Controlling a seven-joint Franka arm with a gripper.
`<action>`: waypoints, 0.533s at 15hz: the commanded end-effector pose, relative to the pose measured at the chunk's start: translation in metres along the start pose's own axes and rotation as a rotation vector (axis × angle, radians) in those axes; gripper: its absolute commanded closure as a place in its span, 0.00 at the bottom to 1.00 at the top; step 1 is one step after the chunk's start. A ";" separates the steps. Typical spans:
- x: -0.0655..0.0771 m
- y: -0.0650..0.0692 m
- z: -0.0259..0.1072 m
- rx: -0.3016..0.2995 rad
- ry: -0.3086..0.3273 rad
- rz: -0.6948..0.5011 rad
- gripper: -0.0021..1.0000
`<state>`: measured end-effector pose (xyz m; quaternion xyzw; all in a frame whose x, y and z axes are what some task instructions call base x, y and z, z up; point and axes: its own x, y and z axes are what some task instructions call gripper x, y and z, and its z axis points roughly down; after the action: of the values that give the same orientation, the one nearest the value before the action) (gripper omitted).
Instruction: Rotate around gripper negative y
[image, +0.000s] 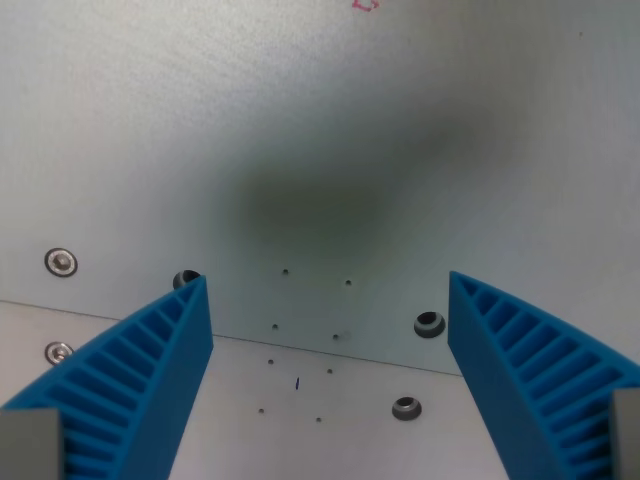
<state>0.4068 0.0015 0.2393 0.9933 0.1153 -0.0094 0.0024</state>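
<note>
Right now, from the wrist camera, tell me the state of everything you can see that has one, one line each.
gripper: open, nothing between the blue fingers.
metal plate: bare, a dark shadow across its middle.
screws: seated in the plate at the wrist view's left.
holes: unfilled.
seam: runs across the plate between the fingers.

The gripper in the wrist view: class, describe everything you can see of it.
The gripper shows as two bright blue fingers, one rising from each lower corner of the wrist view. Each looks like moulded plastic, ribbed with slats and tapering towards its tip. A grey mount shows at each base. The jaws stand wide apart, holding nothing and touching nothing, above a pale metal plate with screws and small holes.
</note>
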 end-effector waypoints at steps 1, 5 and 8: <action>0.000 0.000 -0.002 -0.001 -0.007 0.000 0.00; 0.000 0.000 -0.002 -0.001 -0.053 0.000 0.00; 0.000 0.000 -0.002 -0.001 -0.088 0.000 0.00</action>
<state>0.4053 0.0014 0.2359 0.9932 0.1155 -0.0151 0.0020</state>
